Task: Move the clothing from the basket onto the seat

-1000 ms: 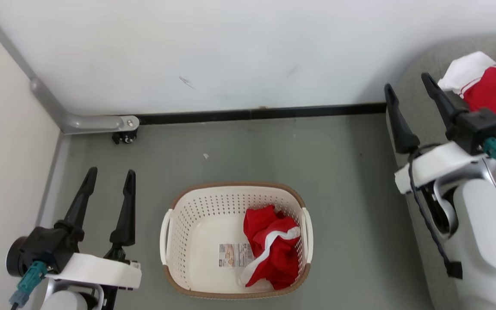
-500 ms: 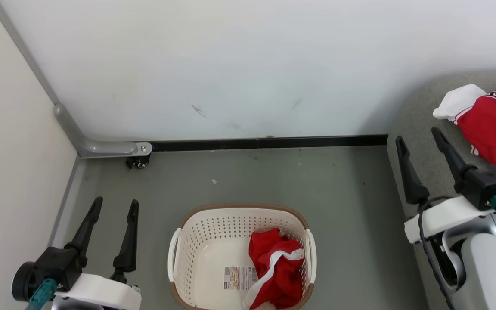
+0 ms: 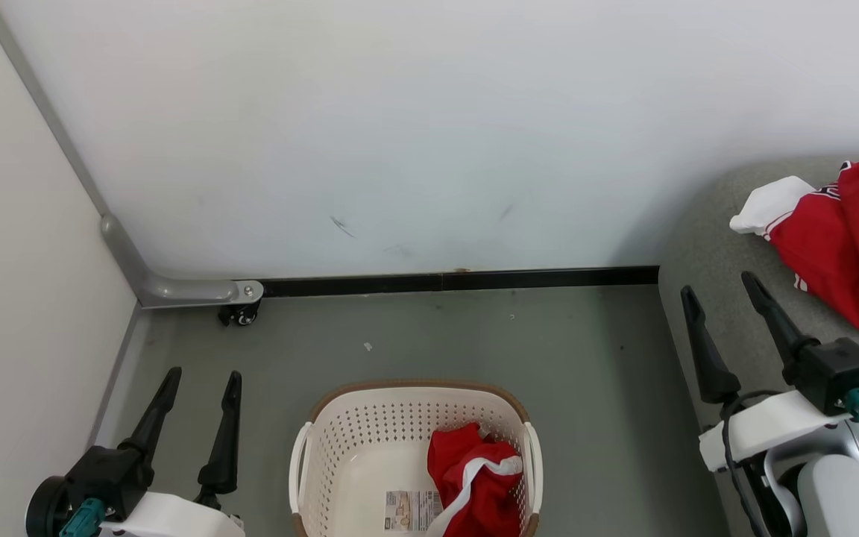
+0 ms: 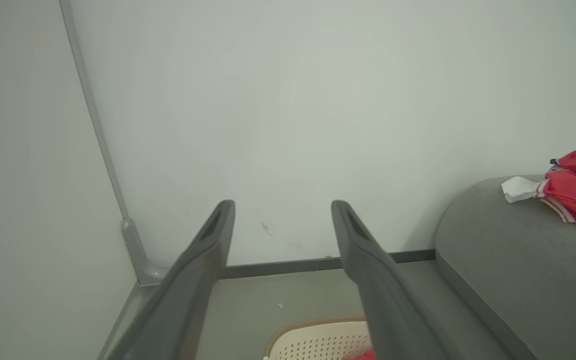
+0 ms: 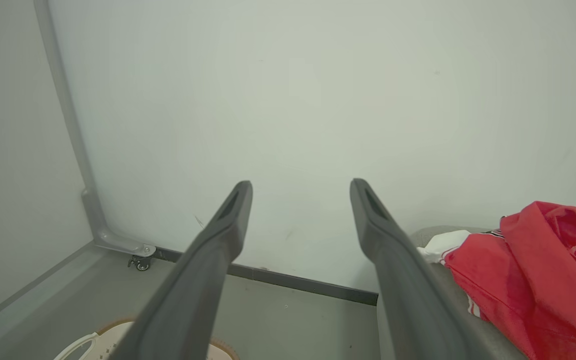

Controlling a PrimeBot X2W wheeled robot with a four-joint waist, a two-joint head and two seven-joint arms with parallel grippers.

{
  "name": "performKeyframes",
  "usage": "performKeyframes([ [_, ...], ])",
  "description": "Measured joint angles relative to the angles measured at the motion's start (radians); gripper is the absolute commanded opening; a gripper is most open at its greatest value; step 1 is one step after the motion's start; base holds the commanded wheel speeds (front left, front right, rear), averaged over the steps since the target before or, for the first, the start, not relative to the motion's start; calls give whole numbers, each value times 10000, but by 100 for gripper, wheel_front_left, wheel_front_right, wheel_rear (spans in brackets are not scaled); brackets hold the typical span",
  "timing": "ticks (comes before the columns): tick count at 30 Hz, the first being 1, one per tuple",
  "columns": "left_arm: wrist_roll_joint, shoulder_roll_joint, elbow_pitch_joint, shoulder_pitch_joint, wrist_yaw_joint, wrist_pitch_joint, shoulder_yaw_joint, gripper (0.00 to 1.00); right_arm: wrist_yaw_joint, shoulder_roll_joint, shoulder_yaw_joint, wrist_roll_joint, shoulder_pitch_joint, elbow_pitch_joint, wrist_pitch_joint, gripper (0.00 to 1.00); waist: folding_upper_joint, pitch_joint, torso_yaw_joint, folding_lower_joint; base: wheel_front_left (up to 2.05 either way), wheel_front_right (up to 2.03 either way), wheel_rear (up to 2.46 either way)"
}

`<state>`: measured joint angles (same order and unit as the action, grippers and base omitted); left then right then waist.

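Left pincer spread wide, empty, low on the left near the basket. Right pincer also spread wide, gripping nothing, over the near edge of the sofa. Striped red garment lies in the basket's right half (paper label just left of it). Red-and-white garment lies on the sofa, well apart from the basket. Basket sits on the grey floor.
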<state>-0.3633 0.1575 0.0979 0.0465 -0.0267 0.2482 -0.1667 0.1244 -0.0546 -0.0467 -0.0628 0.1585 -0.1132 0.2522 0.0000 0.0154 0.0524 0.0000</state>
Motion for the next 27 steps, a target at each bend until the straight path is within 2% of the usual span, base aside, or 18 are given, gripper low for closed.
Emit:
performKeyframes([
  [27,75,-29,291,-362,221,12,-6,100,0,111,255,31,-977,357,0,100,0,-618,-20,0,0,0,0],
])
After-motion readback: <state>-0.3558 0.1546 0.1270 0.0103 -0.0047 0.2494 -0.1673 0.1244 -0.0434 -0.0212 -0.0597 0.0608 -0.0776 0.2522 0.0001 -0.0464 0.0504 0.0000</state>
